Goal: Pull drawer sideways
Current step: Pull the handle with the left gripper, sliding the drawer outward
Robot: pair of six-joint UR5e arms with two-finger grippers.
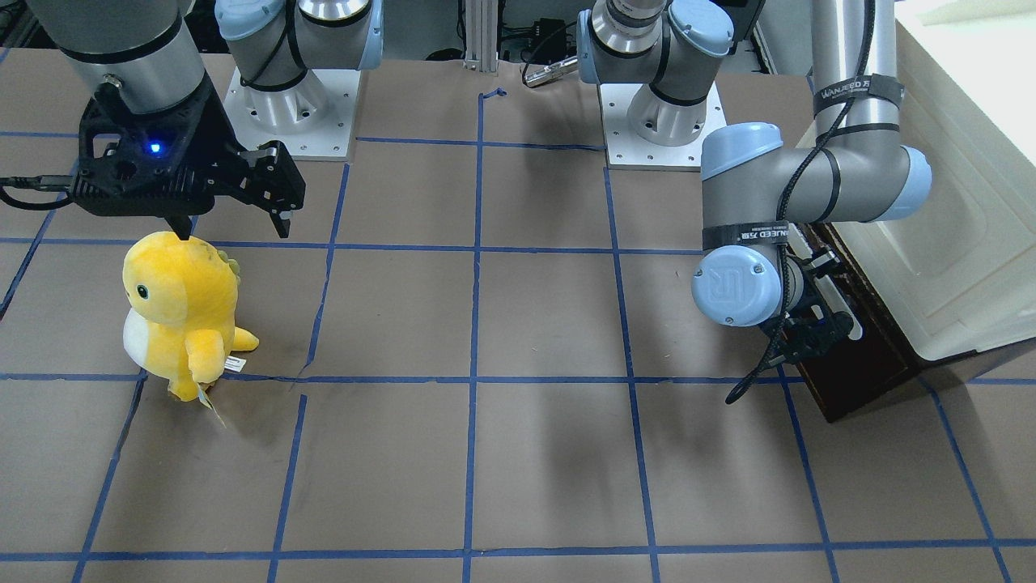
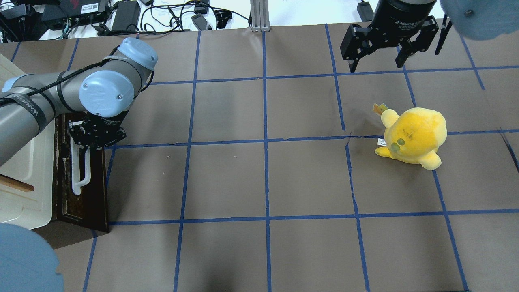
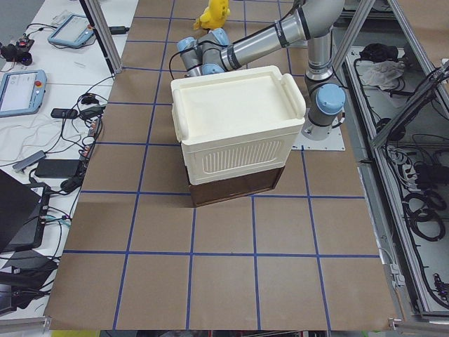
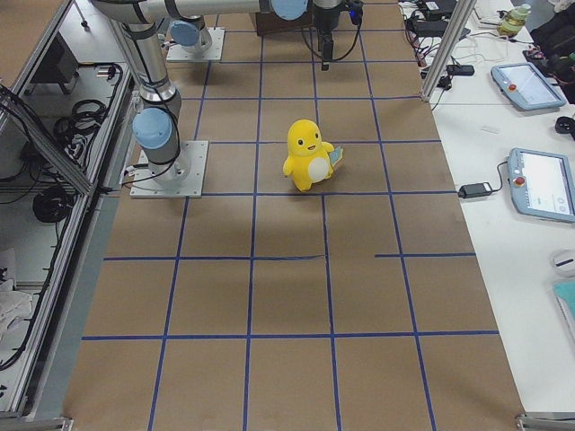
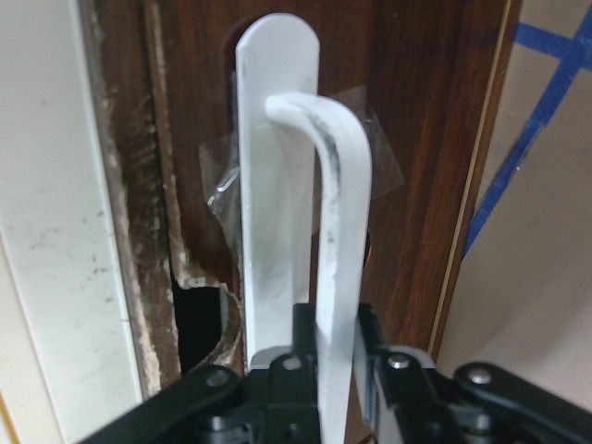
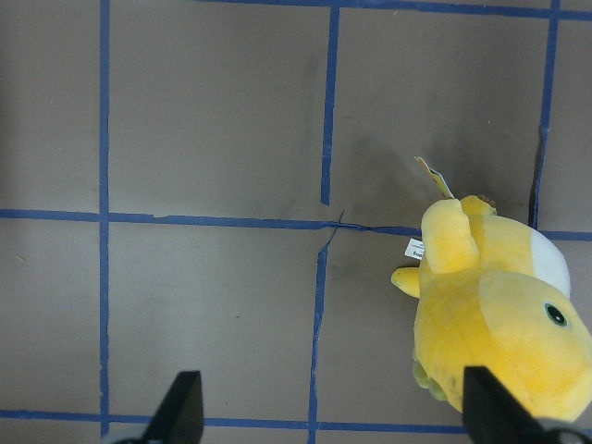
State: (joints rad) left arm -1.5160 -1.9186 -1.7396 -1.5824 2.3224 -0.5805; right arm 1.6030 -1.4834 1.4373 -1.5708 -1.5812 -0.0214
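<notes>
The dark brown drawer (image 2: pixel 83 194) sits under the cream-white cabinet (image 2: pixel 24 166) at the table's left end. Its white bar handle (image 2: pixel 78 172) runs along its front. My left gripper (image 2: pixel 86 142) is shut on the far end of this handle. The left wrist view shows the handle (image 5: pixel 340 213) passing between the two black fingers (image 5: pixel 301 344), with a narrow dark gap beside the drawer front (image 5: pixel 416 139). The front-facing view shows the drawer (image 1: pixel 862 368) and left gripper (image 1: pixel 819 325). My right gripper (image 2: pixel 377 61) is open and empty, high over the far right.
A yellow plush toy (image 2: pixel 413 136) stands on the right part of the table, just below and in front of my right gripper (image 1: pixel 233 228), and shows in the right wrist view (image 6: pixel 499 319). Blue tape lines grid the brown table (image 2: pixel 263 182). Cables lie beyond the far edge.
</notes>
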